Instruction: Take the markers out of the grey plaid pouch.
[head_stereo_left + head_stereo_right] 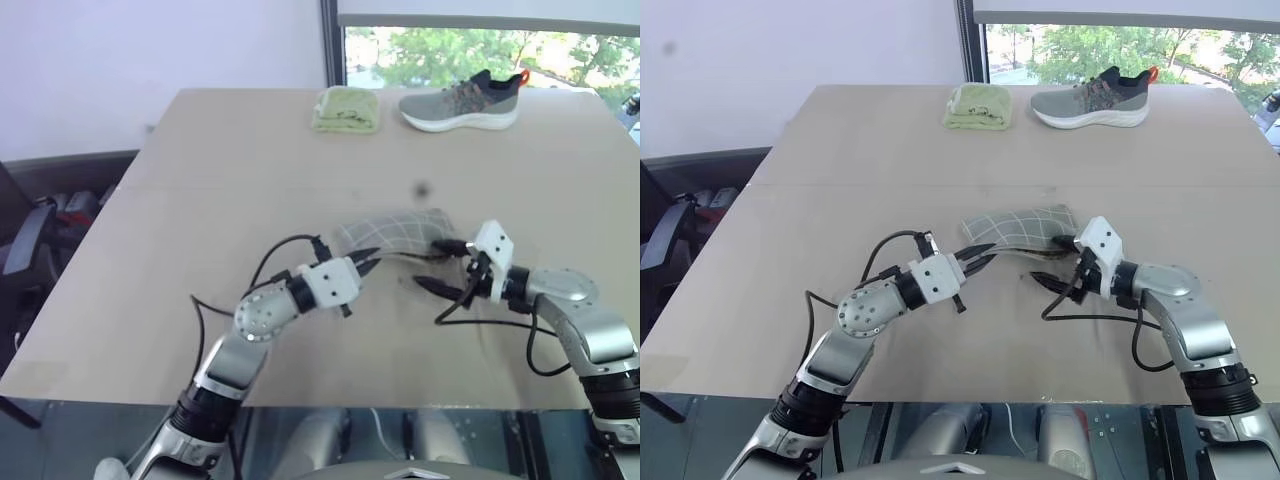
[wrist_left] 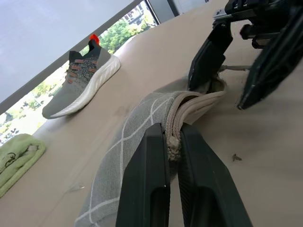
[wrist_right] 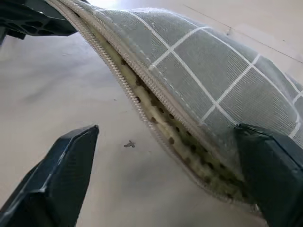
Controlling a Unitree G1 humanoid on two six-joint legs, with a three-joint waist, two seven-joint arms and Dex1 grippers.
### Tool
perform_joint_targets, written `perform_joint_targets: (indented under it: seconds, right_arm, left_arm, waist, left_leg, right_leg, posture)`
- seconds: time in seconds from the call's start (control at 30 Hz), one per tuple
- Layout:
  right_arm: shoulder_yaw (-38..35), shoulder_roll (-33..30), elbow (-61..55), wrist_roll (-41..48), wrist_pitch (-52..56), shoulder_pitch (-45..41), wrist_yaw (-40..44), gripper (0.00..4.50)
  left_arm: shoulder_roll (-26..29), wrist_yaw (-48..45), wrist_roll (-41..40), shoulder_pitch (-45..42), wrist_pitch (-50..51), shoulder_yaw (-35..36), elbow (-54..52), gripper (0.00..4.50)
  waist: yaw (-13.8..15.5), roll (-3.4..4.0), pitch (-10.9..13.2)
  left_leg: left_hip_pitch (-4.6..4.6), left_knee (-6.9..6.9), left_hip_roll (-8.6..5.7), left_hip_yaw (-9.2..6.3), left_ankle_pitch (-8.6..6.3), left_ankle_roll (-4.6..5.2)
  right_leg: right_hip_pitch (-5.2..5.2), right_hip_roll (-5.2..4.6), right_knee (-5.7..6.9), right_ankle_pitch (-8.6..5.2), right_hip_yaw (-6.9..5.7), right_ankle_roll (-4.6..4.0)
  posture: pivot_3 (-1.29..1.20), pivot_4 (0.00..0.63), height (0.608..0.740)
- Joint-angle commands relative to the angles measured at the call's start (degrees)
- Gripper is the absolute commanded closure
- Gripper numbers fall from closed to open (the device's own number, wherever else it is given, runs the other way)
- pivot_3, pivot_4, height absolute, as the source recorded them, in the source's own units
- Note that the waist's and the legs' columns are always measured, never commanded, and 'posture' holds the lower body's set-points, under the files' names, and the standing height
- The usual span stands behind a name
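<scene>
The grey plaid pouch (image 3: 222, 71) is soft woven cloth with thin white grid lines, edged by a cream zipper tape with a ribbed look, and its lining shows pale, dotted with small dark brown spots. The left pincer (image 2: 173, 189) and the right pincer (image 3: 161, 189) have matt black plastic fingers with a fine grain, on arms of smooth silvery metal and white plastic. The tabletop (image 1: 200, 180) is matt, smooth beige board; the shoe (image 1: 462, 100) is knit fabric on a white rubbery sole, the yellow-green cloth (image 1: 346, 110) soft and fuzzy.
</scene>
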Motion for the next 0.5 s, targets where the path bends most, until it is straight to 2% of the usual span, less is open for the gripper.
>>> perform_joint_targets:
  seconds: [0.03,0.17,0.2,0.23,0.33,0.5]
  right_arm:
    - [-0.4,-0.1,-1.0,-1.1,-2.4,-0.4,-0.4,0.08]
    - [-5.0,1.4,-2.6,4.7,0.9,-0.8,-1.4,0.08]
    - [-6.5,1.6,-3.2,6.7,2.2,-0.8,-1.5,0.57]
    - [-8.0,1.1,-4.2,9.3,4.1,-0.6,-1.0,0.63]
    - [-11.0,0.3,-6.5,15.0,8.9,0.7,-0.2,1.9]
    - [-13.5,0.8,-8.2,22.1,14.3,1.6,-0.8,4.38]
  left_arm:
    - [-0.8,0.3,-0.4,-1.2,-0.6,-0.3,-2.1,4.5]
    - [-0.6,0.3,-0.4,-1.0,-1.0,-0.1,-1.9,4.5]
    - [-0.5,0.3,-0.4,-0.9,-1.1,0.0,-1.8,4.5]
    - [-0.4,0.3,-0.3,-0.8,-1.3,0.0,-1.7,4.5]
    - [-0.3,0.4,-0.2,-0.6,-1.5,-0.1,-1.6,4.5]
    - [-0.5,0.5,0.1,-0.9,-2.0,-0.4,-1.1,4.5]
  waist:
    - [0.0,0.0,0.0]
    - [0.0,0.0,0.0]
    - [0.0,0.0,0.0]
    - [0.0,-0.01,0.0]
    - [0.1,-0.01,0.0]
    - [0.0,-0.02,0.0]
  left_leg:
    - [0.0,0.01,0.0,0.0,0.0,0.0]
    - [0.0,0.01,0.0,0.0,0.0,0.0]
    - [0.0,0.01,0.0,0.0,0.0,0.0]
    - [0.0,0.01,0.0,0.0,0.0,0.0]
    - [-0.03,0.02,-0.01,-0.01,0.0,0.0]
    - [-0.02,0.02,0.0,-0.02,0.0,0.0]
  right_leg:
    - [0.0,0.0,0.0,0.0,0.0,0.0]
    - [0.0,0.0,0.0,0.0,0.0,0.0]
    - [0.0,0.0,0.0,0.0,0.0,0.0]
    - [0.0,0.01,-0.01,0.0,0.0,0.0]
    - [0.0,0.0,-0.02,0.0,0.0,0.0]
    - [0.01,0.0,-0.03,0.0,0.0,0.0]
  posture:
    - [0.0,0.15,0.74]
    - [0.0,0.15,0.74]
    - [0.0,0.15,0.74]
    - [0.0,0.15,0.74]
    - [0.0,0.15,0.74]
    - [0.0,0.15,0.74]
